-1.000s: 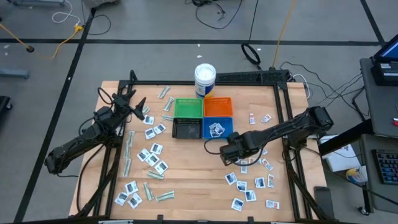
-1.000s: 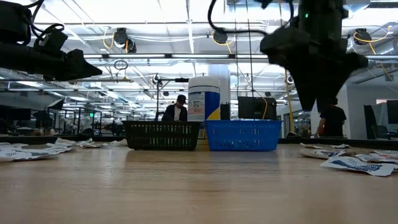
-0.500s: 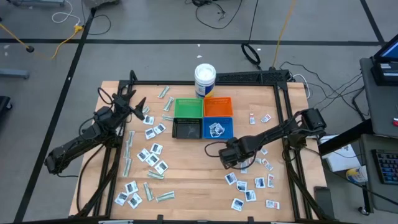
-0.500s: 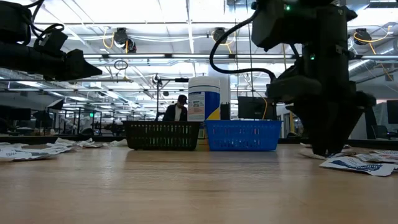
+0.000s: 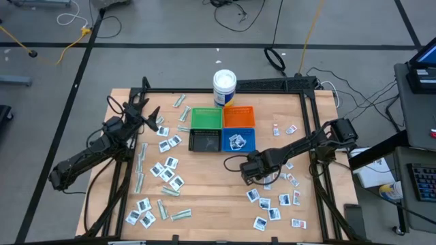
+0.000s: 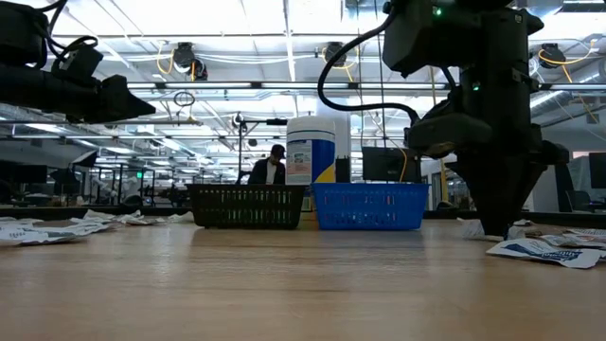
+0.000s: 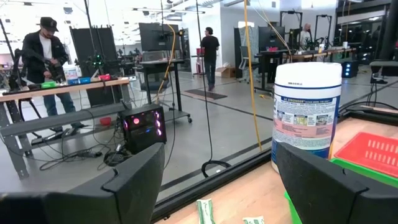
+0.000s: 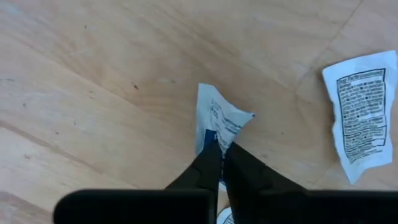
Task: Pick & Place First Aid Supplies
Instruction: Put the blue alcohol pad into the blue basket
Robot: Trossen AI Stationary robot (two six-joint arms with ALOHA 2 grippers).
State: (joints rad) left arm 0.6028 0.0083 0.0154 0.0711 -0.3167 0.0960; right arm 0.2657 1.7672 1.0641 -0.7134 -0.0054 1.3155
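First aid supplies lie scattered on the wooden table: white sachets and pale-green strips at the left [image 5: 167, 170], and more sachets at the right [image 5: 272, 201]. My right gripper [image 8: 219, 148] is down at the table near the right-hand sachets [image 5: 253, 173] and shut on one white sachet with blue print [image 8: 219, 118]. In the low view it stands on the tabletop [image 6: 497, 227]. My left gripper [image 5: 151, 117] is open and raised over the table's far left. Nothing shows between its fingers [image 7: 221, 180]. My right gripper pinches the white sachet between its two fingertips [image 8: 211, 155], on the printed part near one edge [image 8: 214, 135]. The fingers come from above, pointing down. The sachet lies on the table and is buckled up where the fingers meet it.
Green [image 5: 206, 118], orange [image 5: 238, 116], black [image 5: 204, 140] and blue [image 5: 238, 141] bins stand together mid-table; the blue one holds sachets. A white tub [image 5: 224, 87] stands behind them. Another sachet [image 8: 360, 118] lies beside the held one. A black frame borders the table.
My right gripper has come down from above the table onto the right-hand sachets, shifting slightly toward the near edge, and has shut on one sachet, which has buckled at the pinch. The left arm has kept still.
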